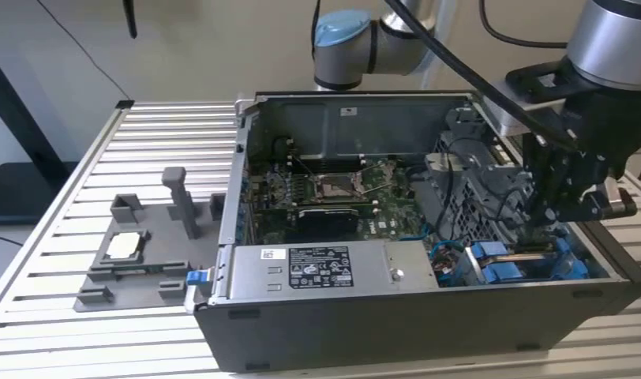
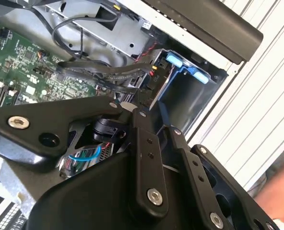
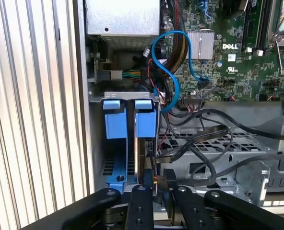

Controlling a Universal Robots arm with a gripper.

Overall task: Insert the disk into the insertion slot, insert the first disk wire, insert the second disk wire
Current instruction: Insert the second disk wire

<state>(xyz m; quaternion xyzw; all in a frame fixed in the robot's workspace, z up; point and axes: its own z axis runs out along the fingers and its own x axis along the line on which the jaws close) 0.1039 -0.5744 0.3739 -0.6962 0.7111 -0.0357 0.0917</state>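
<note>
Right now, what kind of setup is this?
Likely a robotics lab bench for PC assembly: an open computer case lies on a slatted aluminium table, with a grey parts fixture beside it and the arm's tool working at the blue drive carriers.

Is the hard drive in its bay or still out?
In: the hard drive stands on edge inside the bay, its blue carrier tabs at the opening.

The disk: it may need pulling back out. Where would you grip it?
Probably its blue carrier tab, approached through the case's open side: the disk stands on edge in the cage, faces walled in, leaving that end exposed.
</note>
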